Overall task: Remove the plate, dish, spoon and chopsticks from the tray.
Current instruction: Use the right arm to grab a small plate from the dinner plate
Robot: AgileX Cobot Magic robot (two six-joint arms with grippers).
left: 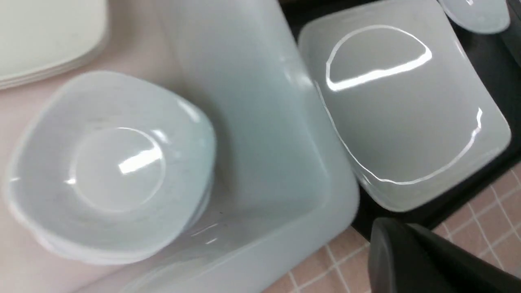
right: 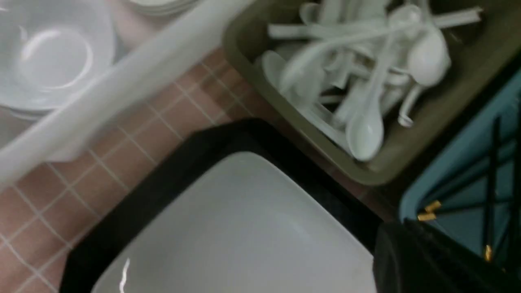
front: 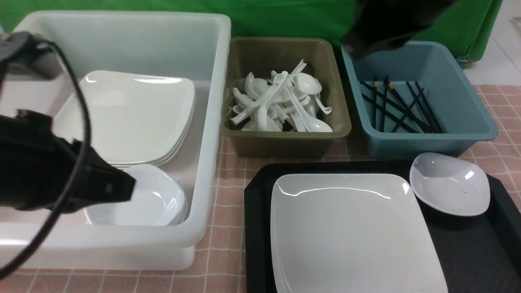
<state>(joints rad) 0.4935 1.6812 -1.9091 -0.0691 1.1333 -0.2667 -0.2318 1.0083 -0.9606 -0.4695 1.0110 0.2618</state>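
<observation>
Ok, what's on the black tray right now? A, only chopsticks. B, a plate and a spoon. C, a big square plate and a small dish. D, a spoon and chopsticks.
C: the plate and the small dish rest on the tray; spoons fill the olive tub, chopsticks the blue tub.

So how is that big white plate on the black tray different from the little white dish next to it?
The plate is much wider than the dish. The plate is squarish and nearly flat; the dish is rounder and deeper. The plate fills the middle of the tray, while the dish sits at its far right corner. Both are glossy white.
</observation>
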